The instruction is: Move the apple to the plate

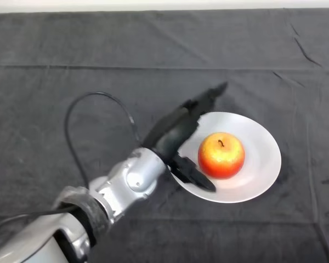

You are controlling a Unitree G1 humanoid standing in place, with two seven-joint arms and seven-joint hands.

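Observation:
A red and yellow apple [221, 155] stands stem up in the middle of a white plate [261, 159] at the centre right of the dark cloth. My left hand [174, 133] hovers over the plate's left rim, just left of the apple. Its fingers [208, 98] stretch straight toward the far right, and the thumb [193, 175] points along the plate's near left edge. The apple sits in the wide gap between them, and I see no contact with it. The hand is open and holds nothing.
The silver-grey forearm [126, 183] reaches in from the lower left. The dark cloth [71, 71] covers the whole table, with creases along the back and at the far right.

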